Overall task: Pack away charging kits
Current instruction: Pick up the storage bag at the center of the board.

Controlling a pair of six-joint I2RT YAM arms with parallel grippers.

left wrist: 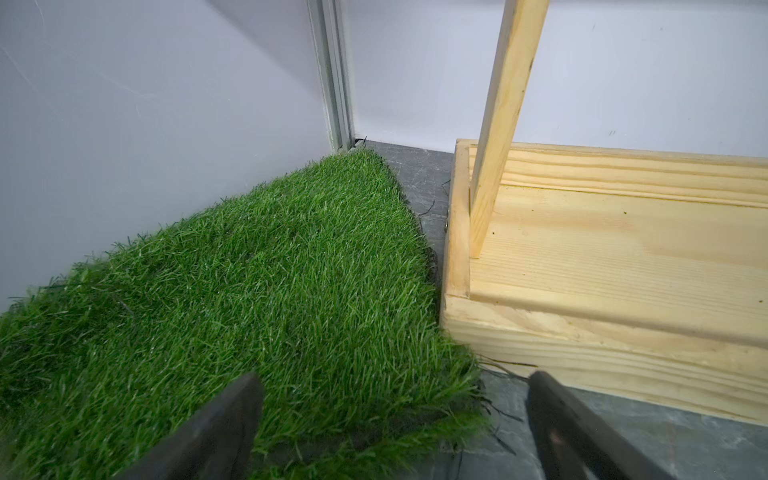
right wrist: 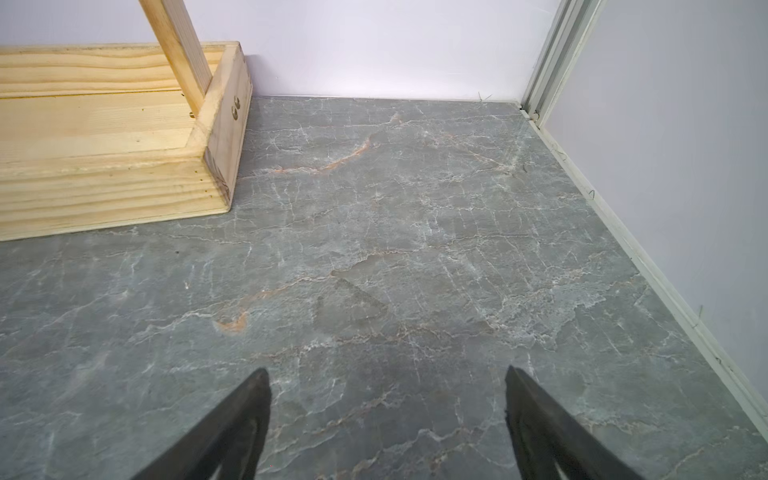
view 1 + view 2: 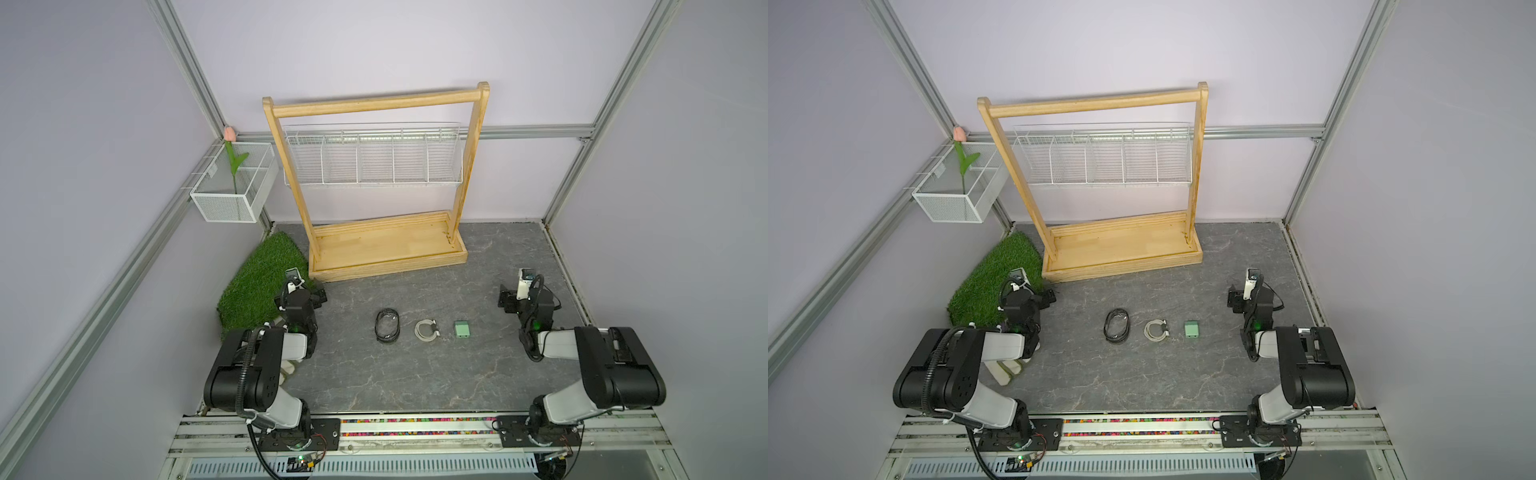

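In both top views a mint-green charger block lies on the grey marble tabletop. A white cable coil lies just left of it. An oval clear pouch with a black rim lies left of the coil. My left gripper stands open at the grass mat's corner, well left of the pouch, nothing between its fingers. My right gripper is open over bare tabletop, to the right of the block. Neither wrist view shows the kit.
A wooden rack with a base tray and a white wire basket stands at the back. A green grass mat covers the back left corner. A white mesh box with a tulip hangs on the left wall. Walls close in on three sides.
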